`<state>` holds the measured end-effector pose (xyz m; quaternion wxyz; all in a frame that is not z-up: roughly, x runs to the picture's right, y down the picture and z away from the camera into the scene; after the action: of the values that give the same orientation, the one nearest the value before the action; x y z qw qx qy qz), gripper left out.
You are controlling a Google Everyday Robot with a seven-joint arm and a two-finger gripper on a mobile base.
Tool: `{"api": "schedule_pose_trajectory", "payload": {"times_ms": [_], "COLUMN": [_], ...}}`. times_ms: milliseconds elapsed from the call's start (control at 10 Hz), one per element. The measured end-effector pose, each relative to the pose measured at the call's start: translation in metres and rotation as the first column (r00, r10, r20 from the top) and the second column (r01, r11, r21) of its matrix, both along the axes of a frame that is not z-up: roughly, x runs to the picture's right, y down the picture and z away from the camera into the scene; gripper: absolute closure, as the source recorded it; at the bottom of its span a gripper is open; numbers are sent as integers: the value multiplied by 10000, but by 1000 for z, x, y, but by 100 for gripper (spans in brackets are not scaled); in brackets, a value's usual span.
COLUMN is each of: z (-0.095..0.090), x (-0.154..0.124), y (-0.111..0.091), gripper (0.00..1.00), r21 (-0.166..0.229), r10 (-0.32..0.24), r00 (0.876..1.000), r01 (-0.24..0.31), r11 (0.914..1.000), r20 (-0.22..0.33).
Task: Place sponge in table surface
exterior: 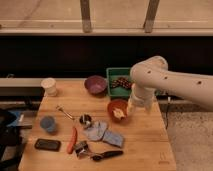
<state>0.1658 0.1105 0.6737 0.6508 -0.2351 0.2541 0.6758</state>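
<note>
The sponge, a small medium-blue flat block, lies on the table surface at the right end of a paler grey-blue cloth, touching it. My white arm reaches in from the right, in front of the green tray. The gripper hangs at its lower end, fingers pointing down, open and holding nothing. It hovers just right of the orange bowl, above and to the right of the sponge and well apart from it.
A purple bowl and a white cup stand at the back. On the left are a blue cup, a black phone, a spoon and a red stick-like item. A black-handled tool lies near the front edge.
</note>
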Motion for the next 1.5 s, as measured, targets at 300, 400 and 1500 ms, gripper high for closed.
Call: {"api": "schedule_pose_trajectory", "payload": {"times_ms": [300, 400, 1500], "z": [0, 3, 35], "x": [-2, -6, -96], "y": [0, 6, 97], "gripper": [35, 35, 35], "r21": [-32, -222, -2069], "r10": [8, -75, -1214], "r00": [10000, 9997, 9604], "r01": [-8, 80, 1757], "r11": [10000, 9997, 9625], "r20": [57, 218, 2508]}}
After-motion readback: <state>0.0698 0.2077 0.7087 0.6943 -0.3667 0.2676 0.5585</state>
